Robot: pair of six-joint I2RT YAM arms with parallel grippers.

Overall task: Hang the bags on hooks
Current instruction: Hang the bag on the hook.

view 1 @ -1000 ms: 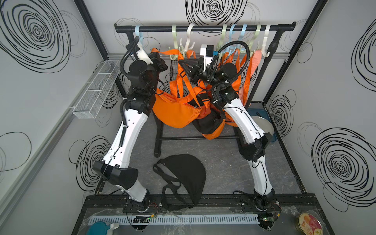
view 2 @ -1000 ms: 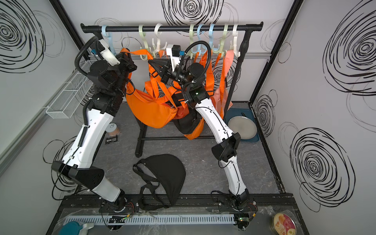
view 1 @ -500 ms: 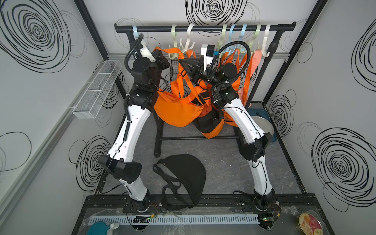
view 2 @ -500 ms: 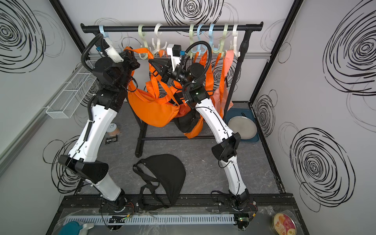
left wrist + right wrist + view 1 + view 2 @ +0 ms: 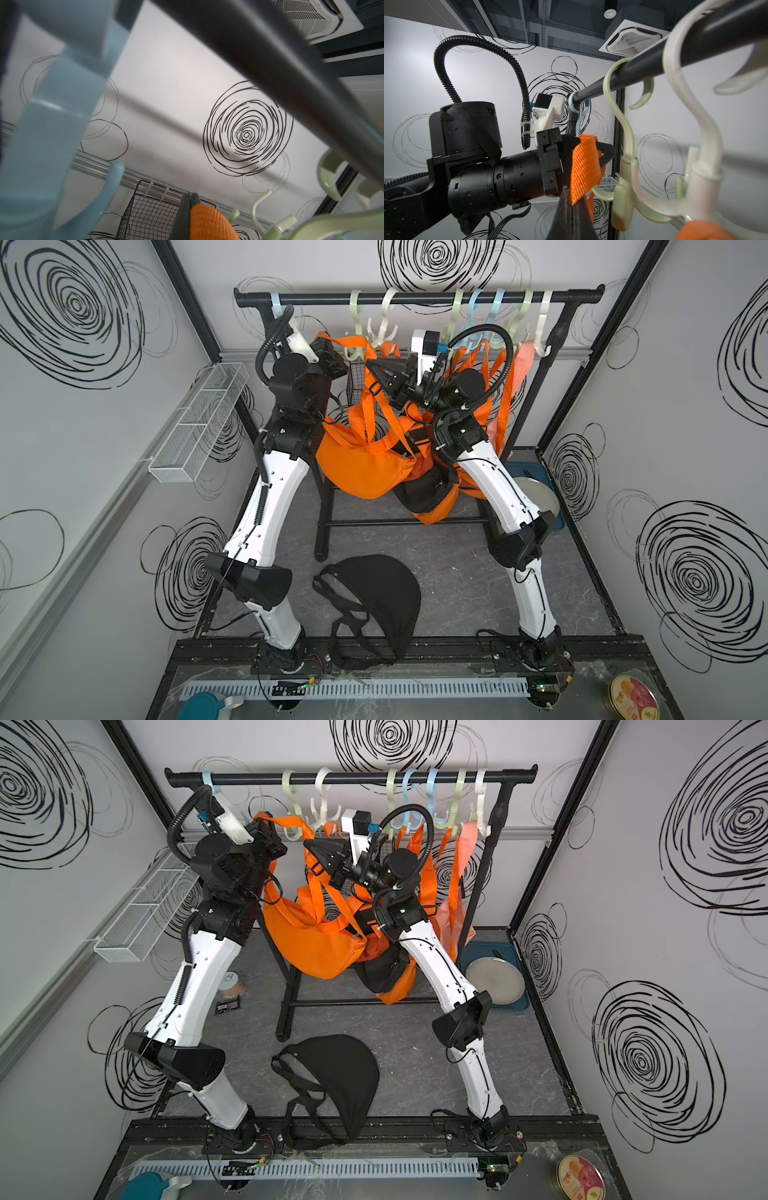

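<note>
Orange bag point(image 5: 361, 472) hangs under the rail point(image 5: 415, 298), between the arms. Its strap point(image 5: 583, 166) is pinched by left gripper point(image 5: 609, 155) and right gripper point(image 5: 569, 197), both clamped, just beside pale green hook point(image 5: 623, 128).

Over the last second the left arm point(image 5: 270, 497) has drawn itself up. Its black elbow joint point(image 5: 249, 580) has come in and forward toward the black metal rail point(image 5: 415, 298), and the white link above it stands steeper. The left gripper point(image 5: 340, 364), clamped on the orange webbing strap point(image 5: 347, 340), has shifted slightly, staying level beneath that rail.
</note>
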